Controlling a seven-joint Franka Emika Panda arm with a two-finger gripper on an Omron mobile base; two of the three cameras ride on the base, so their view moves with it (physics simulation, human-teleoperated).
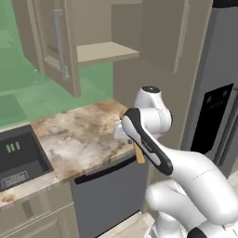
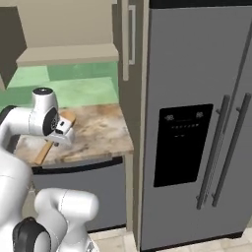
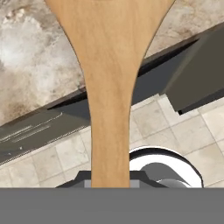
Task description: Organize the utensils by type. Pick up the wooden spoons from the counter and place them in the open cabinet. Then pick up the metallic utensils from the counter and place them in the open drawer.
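Over the counter (image 1: 79, 139) edge, the end effector (image 2: 63, 132) apparently grips a wooden spoon (image 3: 109, 87).

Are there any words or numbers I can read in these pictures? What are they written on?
No text can be read anywhere.
Fridge dispenser panel: small pale marks near its top, too blurred to read.
Dark stove top: green bars and a pale outlined box, too small to read.
Wooden spoon, counter and cabinet door: no writing on them.
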